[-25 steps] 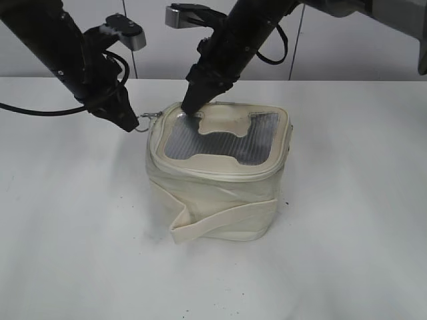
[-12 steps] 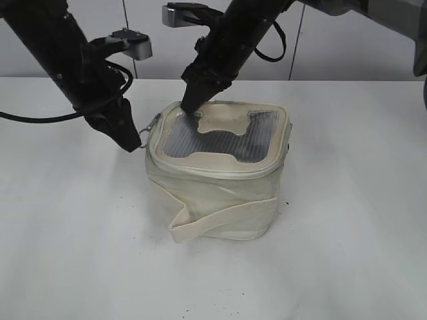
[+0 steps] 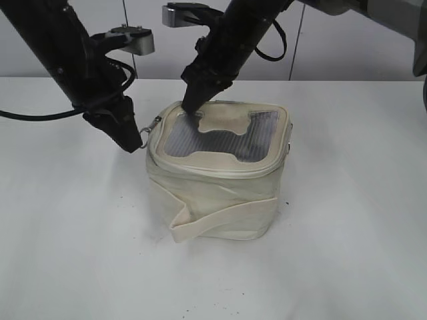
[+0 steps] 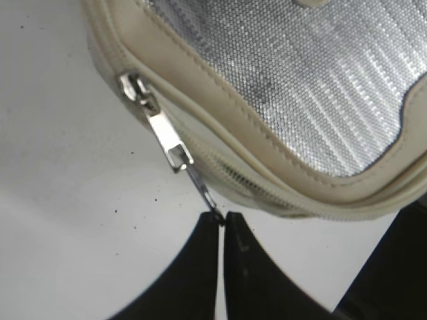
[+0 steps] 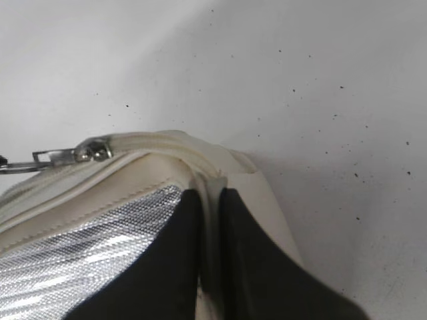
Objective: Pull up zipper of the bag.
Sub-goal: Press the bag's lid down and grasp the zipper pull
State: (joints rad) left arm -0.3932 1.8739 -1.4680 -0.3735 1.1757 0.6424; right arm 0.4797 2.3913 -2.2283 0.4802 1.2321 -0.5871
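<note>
I have the bag (image 3: 217, 177) standing upright near the middle of the white counter (image 3: 347, 253), its grey ribbed lid panel (image 3: 220, 141) facing up and its flat strap (image 3: 220, 217) hanging loosely across the front side. My left tool (image 3: 137, 143) sits just off the bag's left top corner, its tips pressed together on the thin metal pull (image 4: 200, 187) that hangs from a silver slider (image 4: 157, 127). That slider sits on the zipper (image 4: 267, 190), which runs round under the lid's rim (the track below the rim looks closed in the left wrist view). My right tool (image 3: 190, 110) comes down on the lid's back left corner, its fingers (image 5: 180, 267) nearly together, pinching a fold of the cream rim (image 5: 210, 183) between them. From the right wrist view I can also see a slider (image 5: 93, 150) just to the left of that pinch.
</note>
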